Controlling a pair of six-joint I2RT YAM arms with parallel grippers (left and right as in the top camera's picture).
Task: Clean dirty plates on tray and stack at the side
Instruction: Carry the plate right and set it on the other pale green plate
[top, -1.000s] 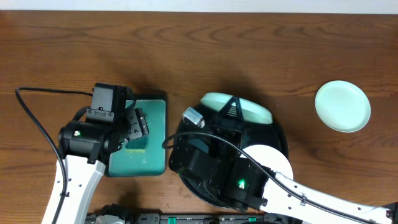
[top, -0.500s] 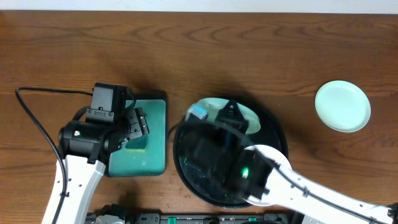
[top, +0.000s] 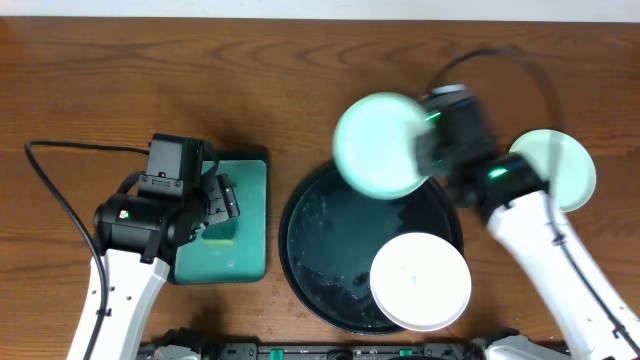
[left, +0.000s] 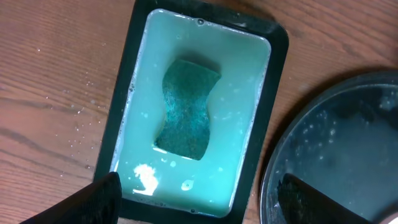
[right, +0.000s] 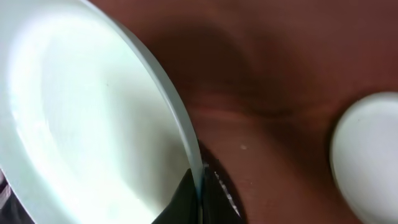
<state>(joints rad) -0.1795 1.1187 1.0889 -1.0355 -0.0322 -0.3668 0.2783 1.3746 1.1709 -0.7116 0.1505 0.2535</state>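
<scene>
Right gripper (right: 200, 198) is clamped on the rim of a mint-green plate (top: 380, 145), which it holds raised over the far edge of the black tray (top: 310, 240). In the tray's near right part lies the white plate (top: 420, 282). At far right, off the tray, a second mint-green plate (top: 572, 165) rests on the table (top: 250, 80). With jaws spread wide, the left gripper (left: 199, 205) hangs above the green rectangular tray (left: 121, 124), which holds a sponge (left: 186, 109).

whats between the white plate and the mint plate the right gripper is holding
Overhead view: between the white plate and the held mint plate lies only bare wet floor of the black tray.
</scene>
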